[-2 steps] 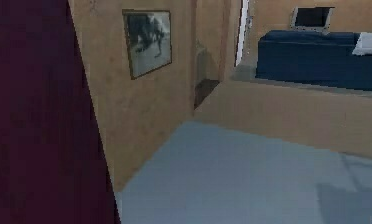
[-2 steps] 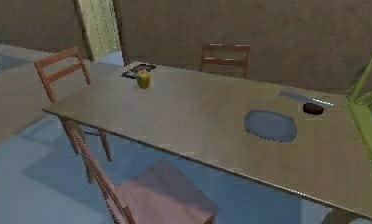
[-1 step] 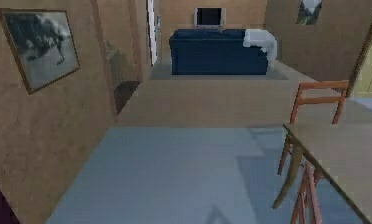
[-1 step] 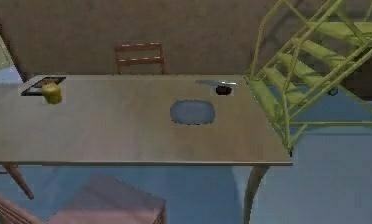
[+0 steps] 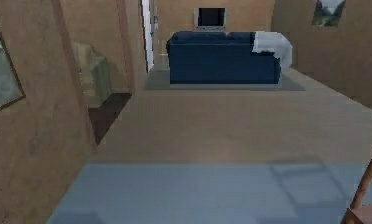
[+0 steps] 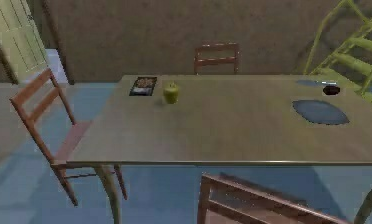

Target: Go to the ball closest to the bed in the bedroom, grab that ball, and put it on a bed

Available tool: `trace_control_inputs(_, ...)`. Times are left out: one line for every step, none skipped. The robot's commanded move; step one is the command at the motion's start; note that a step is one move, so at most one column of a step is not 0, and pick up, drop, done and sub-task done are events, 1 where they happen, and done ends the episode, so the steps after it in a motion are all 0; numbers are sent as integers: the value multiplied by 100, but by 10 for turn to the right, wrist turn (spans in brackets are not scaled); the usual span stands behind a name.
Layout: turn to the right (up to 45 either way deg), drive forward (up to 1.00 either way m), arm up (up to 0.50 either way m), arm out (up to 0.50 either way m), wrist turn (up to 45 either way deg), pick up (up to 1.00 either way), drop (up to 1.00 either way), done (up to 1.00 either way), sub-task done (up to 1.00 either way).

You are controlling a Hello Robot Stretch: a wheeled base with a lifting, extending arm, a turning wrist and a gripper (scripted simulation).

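A dark blue sofa (image 5: 222, 58) stands at the far end of the room in the forward view, its back toward me. A white cloth (image 5: 271, 43) is draped over its right end. On the forward view's left, a dark doorway (image 5: 104, 90) opens in the brown wall. In the arm side view, a long wooden table (image 6: 224, 125) lies close by, with a small green cup-like thing (image 6: 171, 94) on it.
A screen (image 5: 210, 18) stands behind the sofa and a blue rug (image 5: 204, 195) lies just ahead. The table also carries a dark flat book (image 6: 144, 87) and a blue mat (image 6: 320, 112). Wooden chairs (image 6: 54, 125) (image 6: 216, 57) (image 6: 264, 200) ring it. A green frame (image 6: 349, 50) stands at the right.
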Motion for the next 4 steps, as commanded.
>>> trace_control_inputs(0, 100, 0, 0, 0, 0, 0, 0, 0)
trace_control_inputs(210, 0, 0, 0, 0, 0, 0, 0, 0)
trace_control_inputs(0, 5, 0, 0, 0, 0, 0, 0, 0)
trace_control_inputs(420, 0, 0, 0, 0, 0, 0, 0, 0)
